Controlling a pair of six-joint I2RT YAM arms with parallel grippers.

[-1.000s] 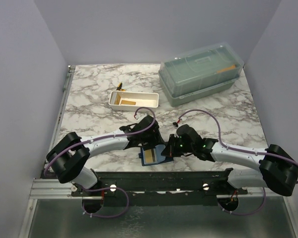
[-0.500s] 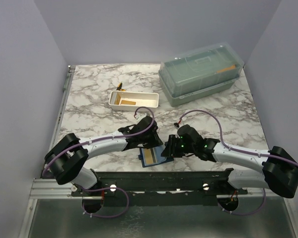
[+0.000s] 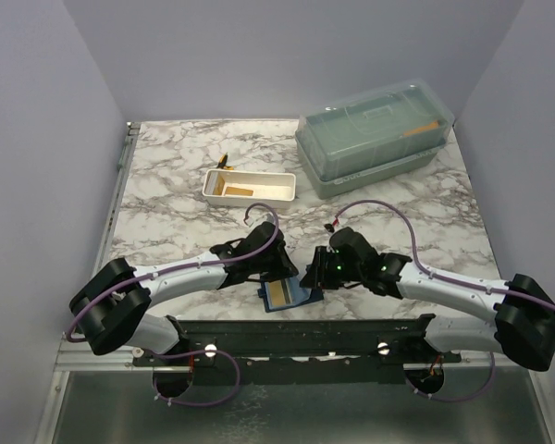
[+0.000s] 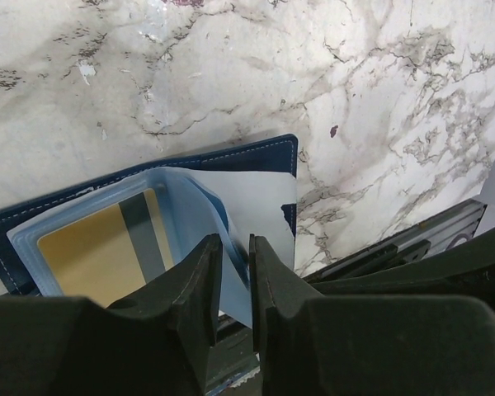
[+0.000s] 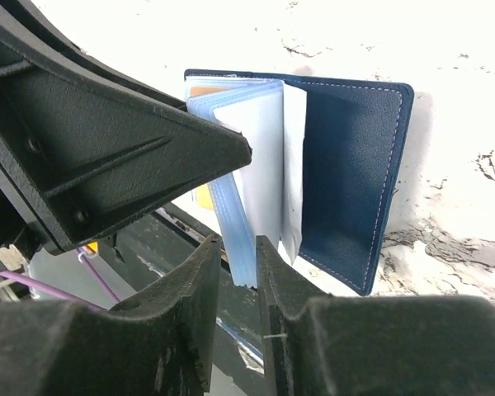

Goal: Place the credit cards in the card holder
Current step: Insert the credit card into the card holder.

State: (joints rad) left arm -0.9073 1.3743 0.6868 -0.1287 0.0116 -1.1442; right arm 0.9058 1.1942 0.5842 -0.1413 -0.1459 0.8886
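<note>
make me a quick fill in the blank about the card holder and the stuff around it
1. The card holder lies ____ on the marble table.
2. A yellow card with a dark stripe sits ____ one of its clear pockets.
3. In the top view, the white tray stands to the ____ of the green box.

Missing words: open; inside; left
</note>
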